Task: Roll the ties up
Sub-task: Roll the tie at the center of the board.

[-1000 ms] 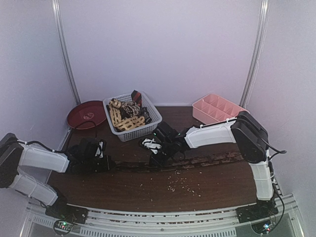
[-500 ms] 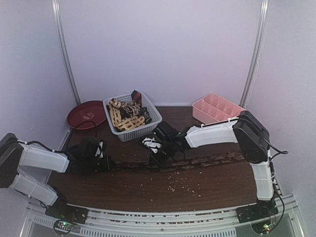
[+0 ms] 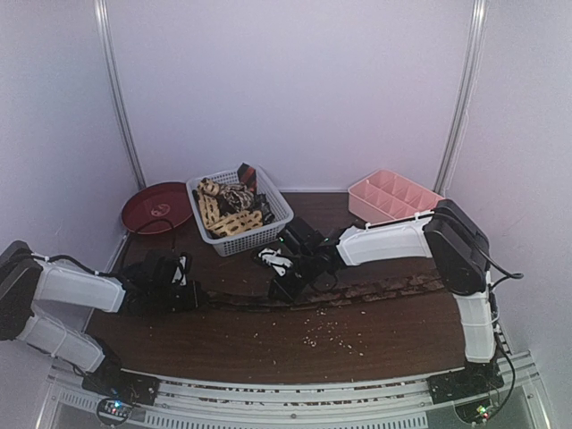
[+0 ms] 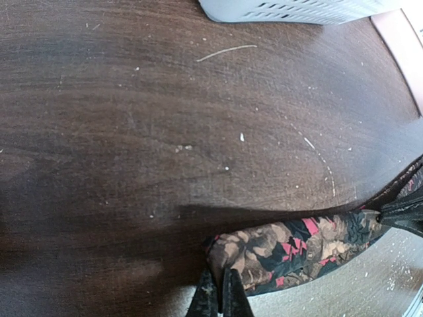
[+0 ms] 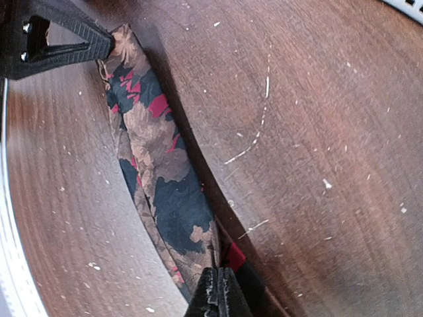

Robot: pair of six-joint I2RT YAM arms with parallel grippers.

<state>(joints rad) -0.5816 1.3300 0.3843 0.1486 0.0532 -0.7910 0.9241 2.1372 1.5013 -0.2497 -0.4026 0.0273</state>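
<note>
Currently: long floral necktie of black, tan and red fabric point(image 4: 291, 247) lies stretched flat across dark wooden table point(image 3: 268, 349). Left gripper point(image 4: 218, 298) pinched shut on its end; right gripper point(image 5: 216, 290) clamped partway along. Judgement: keep tension even, edges aligned, roll tight.

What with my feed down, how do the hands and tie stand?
Left hand shut on end of floral tie. Right hand shut on it farther along. Tie stretched along table, unrolled. Nothing in the way; basket stands apart.

Left arm point(image 3: 79, 288) and right arm point(image 3: 384, 243) reach low inward, left gripper point(image 4: 218, 295) and right gripper point(image 5: 216, 292) pinched closed.
</note>
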